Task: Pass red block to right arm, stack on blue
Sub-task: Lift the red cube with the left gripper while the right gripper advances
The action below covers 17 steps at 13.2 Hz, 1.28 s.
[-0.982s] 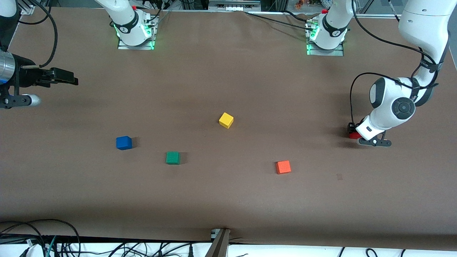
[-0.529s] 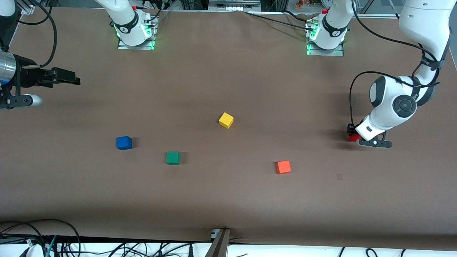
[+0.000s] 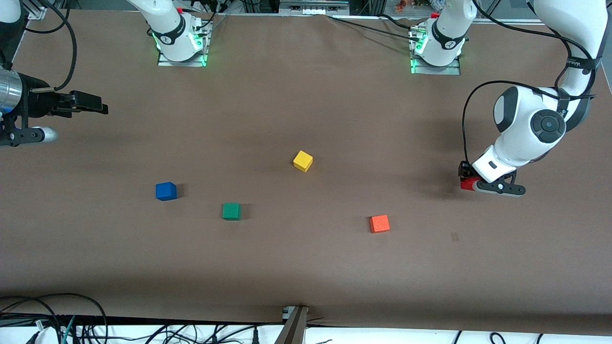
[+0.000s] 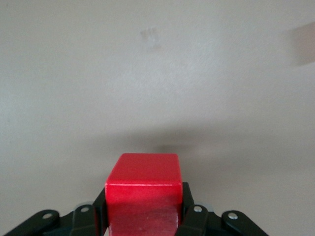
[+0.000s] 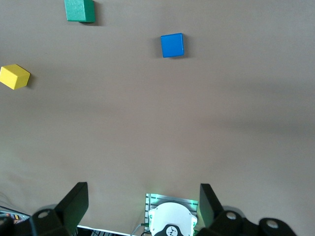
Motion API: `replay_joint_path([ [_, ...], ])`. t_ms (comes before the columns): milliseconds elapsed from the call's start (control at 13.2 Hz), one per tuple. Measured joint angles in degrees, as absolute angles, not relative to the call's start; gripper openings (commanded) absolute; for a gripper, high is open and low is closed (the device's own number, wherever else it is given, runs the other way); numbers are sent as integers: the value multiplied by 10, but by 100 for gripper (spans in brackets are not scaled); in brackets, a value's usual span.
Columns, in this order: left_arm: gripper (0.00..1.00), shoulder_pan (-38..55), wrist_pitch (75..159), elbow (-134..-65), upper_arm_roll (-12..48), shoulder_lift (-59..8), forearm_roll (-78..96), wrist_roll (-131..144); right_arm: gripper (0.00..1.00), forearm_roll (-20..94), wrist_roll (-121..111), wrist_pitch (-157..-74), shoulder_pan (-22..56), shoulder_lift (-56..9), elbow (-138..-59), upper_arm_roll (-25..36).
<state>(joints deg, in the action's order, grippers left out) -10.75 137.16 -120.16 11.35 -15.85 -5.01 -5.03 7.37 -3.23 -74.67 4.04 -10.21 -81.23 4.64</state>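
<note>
The red block (image 3: 467,184) hangs well above the table near the left arm's end, and my left gripper (image 3: 471,181) is shut on it. In the left wrist view the red block (image 4: 142,189) sits between the black fingers (image 4: 191,212), with its shadow on the brown surface below. The blue cube (image 3: 166,191) rests on the table toward the right arm's end, also seen as the blue cube (image 5: 172,45) in the right wrist view. My right gripper (image 3: 98,106) waits open in the air over the right arm's end of the table, with nothing between its fingers (image 5: 74,201).
A green cube (image 3: 231,210) lies beside the blue one, slightly nearer the front camera. A yellow cube (image 3: 302,161) sits mid-table. An orange-red cube (image 3: 379,223) lies between the green cube and the left gripper. Cables run along the table's near edge.
My left gripper has risen a little with the red block and shifted slightly toward the table's middle. The right gripper has stayed almost still.
</note>
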Motion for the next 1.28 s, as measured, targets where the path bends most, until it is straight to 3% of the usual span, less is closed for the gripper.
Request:
replay_joint_path([
  [529,19,-129,1370,-1168,113,-177,93,-254,100,169,-51,-726,18,-119,-813,51],
  [906,12,-127,1370,-1132,131,-200,214,-360,100,236,-93,-703,-17,-147,-813,53],
  [1284,8,-127,1369,-1104,211,-204,308,-396,100,289,-93,-694,-16,-155,-813,50],
])
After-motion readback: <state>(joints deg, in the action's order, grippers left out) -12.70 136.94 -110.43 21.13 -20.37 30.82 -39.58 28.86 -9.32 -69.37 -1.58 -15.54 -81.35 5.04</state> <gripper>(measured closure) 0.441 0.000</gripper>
